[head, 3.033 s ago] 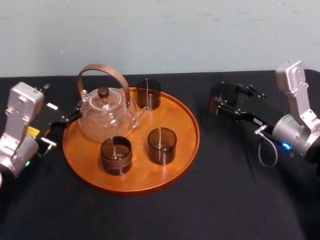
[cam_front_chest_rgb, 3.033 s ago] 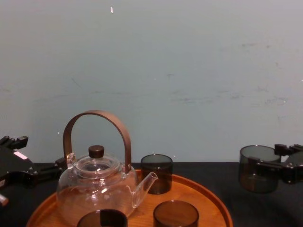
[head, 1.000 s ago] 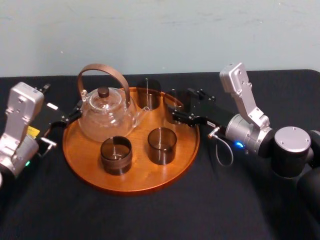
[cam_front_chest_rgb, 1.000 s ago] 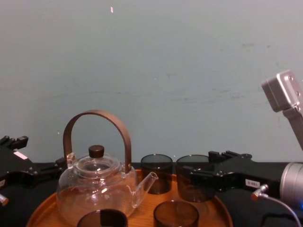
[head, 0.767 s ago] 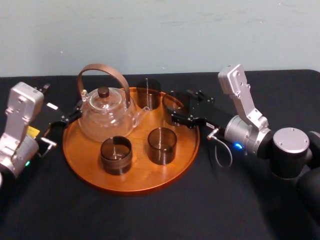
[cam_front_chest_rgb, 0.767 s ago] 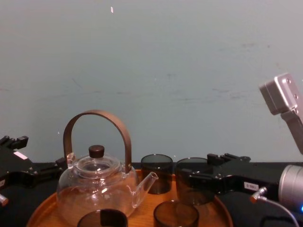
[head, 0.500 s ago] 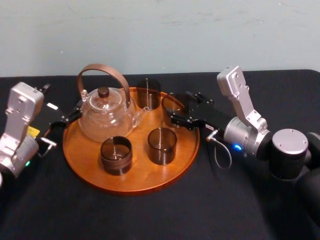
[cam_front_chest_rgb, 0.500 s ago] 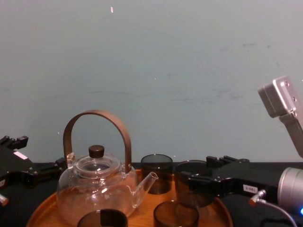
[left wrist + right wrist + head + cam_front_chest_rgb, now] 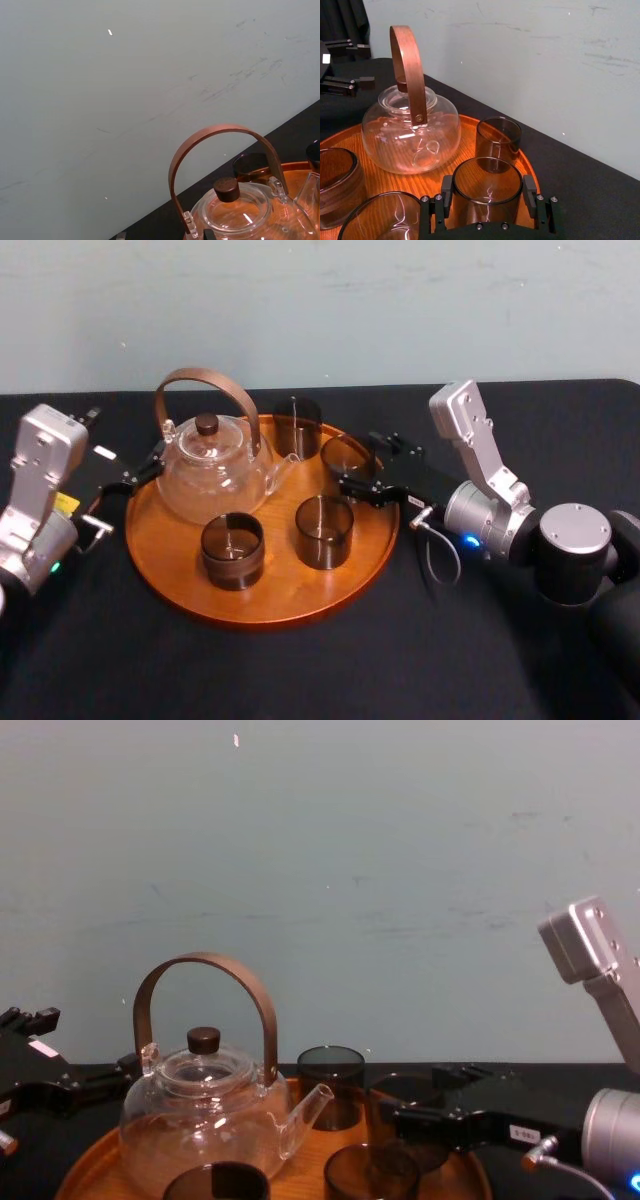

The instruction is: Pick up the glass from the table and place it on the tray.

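Note:
The glass (image 9: 345, 452), a smoky dark tumbler, stands upright between the fingers of my right gripper (image 9: 358, 461). It is low over the right rear part of the round orange-brown tray (image 9: 280, 585). In the right wrist view both fingers (image 9: 445, 192) press the sides of the glass (image 9: 487, 184), so the gripper is shut on it. Its base is hidden, so I cannot tell whether it touches the wood. The chest view has the glass (image 9: 385, 1100) just right of the teapot's spout. My left gripper (image 9: 125, 440) is parked open at the tray's left edge.
A clear glass teapot (image 9: 213, 475) with a brown hoop handle fills the tray's left rear. Three more dark glasses stand on the tray: one at the back (image 9: 297, 427) and two in front (image 9: 323, 530) (image 9: 232, 550). The black table (image 9: 480, 660) surrounds the tray.
My right gripper has carried the glass a little further left over the tray and lowered it. The left arm, the teapot and the other glasses have not moved.

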